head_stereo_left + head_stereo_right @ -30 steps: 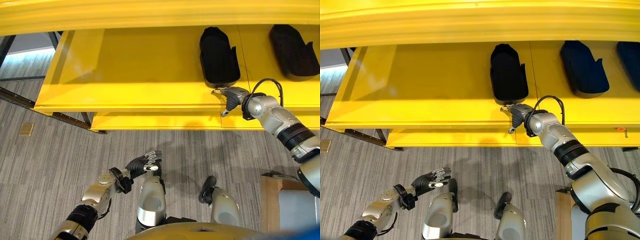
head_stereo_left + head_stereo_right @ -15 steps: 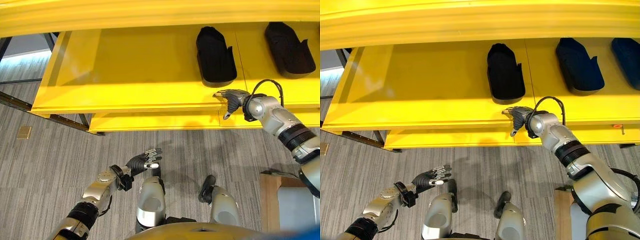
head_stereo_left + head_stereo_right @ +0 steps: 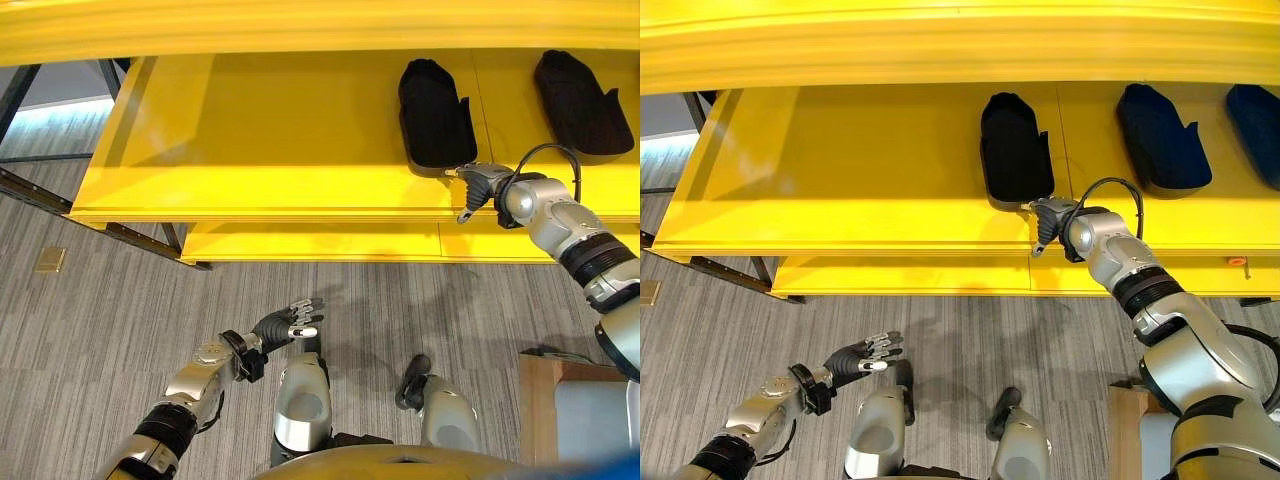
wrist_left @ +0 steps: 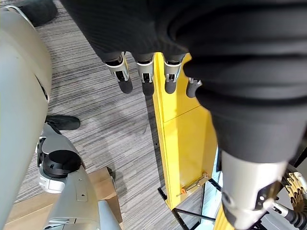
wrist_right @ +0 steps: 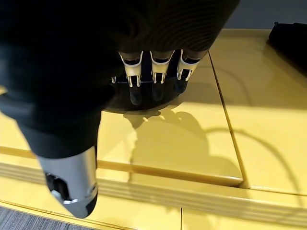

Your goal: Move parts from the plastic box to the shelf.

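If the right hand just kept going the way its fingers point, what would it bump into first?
Most likely the near end of the black part on the yellow shelf; the right hand points at it from close by.

A: Shelf [image 3: 270, 150] colour?
B: Bright yellow all over, front lip included.
A: Parts?
B: Nearest part [image 3: 436, 112] matte black; next part [image 3: 582, 104] black here, dark navy in the right eye view.
A: Floor [image 3: 110, 310]?
B: Grey carpet, fine stripes. One small tan plate [image 3: 52, 259] set in it.
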Motion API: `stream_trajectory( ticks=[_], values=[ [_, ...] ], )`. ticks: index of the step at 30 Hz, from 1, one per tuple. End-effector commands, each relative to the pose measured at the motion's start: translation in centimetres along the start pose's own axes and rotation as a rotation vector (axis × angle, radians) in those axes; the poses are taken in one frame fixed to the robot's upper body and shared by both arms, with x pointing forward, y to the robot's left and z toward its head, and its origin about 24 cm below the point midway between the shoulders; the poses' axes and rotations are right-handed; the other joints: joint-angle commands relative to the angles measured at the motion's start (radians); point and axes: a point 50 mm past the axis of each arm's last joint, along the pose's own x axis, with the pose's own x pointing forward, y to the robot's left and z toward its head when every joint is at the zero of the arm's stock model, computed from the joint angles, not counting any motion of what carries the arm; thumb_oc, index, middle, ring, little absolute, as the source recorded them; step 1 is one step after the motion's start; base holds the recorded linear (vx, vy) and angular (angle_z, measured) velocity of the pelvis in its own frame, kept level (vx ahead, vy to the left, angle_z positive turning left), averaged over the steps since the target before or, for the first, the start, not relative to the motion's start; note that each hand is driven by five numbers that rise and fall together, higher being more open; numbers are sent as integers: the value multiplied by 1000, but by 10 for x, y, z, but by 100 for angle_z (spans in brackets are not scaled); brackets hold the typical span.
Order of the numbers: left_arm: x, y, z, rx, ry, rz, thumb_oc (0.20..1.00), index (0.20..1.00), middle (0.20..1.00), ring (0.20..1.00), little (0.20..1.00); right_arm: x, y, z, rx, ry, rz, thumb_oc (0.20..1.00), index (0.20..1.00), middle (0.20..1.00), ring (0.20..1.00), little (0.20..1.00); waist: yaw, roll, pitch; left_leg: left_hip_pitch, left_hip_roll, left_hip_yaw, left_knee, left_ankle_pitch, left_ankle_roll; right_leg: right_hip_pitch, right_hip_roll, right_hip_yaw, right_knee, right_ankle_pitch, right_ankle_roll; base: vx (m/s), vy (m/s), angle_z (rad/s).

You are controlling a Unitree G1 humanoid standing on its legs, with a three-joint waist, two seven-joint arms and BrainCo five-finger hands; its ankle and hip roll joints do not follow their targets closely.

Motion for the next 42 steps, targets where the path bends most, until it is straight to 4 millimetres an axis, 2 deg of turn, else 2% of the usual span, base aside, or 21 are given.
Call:
stream_trajectory(
  ticks=[1,8,23,29,42],
  values=[
    [6,-13,-3,-2,-1,-64,1000,1000,1000,1000,1000,0,-43,11,-60,-18,-118,1000,1000,1000,1000,1000,26,6,-22,17,67,-10,-13,47,-1,-7,-84,-18,114,-21,84,0,0,0],
    [9,-14,-2,-8,2,-67,1000,1000,1000,1000,1000,3,-42,15,-56,-20,-120,1000,1000,1000,1000,1000,29,7,-15,10,72,-10,-7,49,-2,-18,-88,-24,125,-21,81,0,0,0],
    [13,-16,1,-22,-7,-63,1000,1000,1000,1000,1000,0,-67,13,-8,10,-275,1000,1000,1000,1000,1000,34,20,25,-38,74,-16,18,47,-2,-76,-102,-22,173,-27,81,0,1,1],
    [13,-16,2,-25,-8,-59,1000,1000,1000,1000,1000,-1,-70,10,10,31,-288,1000,1000,1000,1000,1000,39,23,37,-51,76,-18,26,47,-3,-88,-107,-25,186,-29,80,11,-1,3],
    [13,-14,10,-24,-28,-44,1000,1000,1000,1000,1000,-5,-90,-2,31,95,-371,1000,1000,1000,1000,1000,51,37,77,-95,64,-30,46,42,0,-141,-125,-23,231,-39,81,2,0,2]
  ],
)
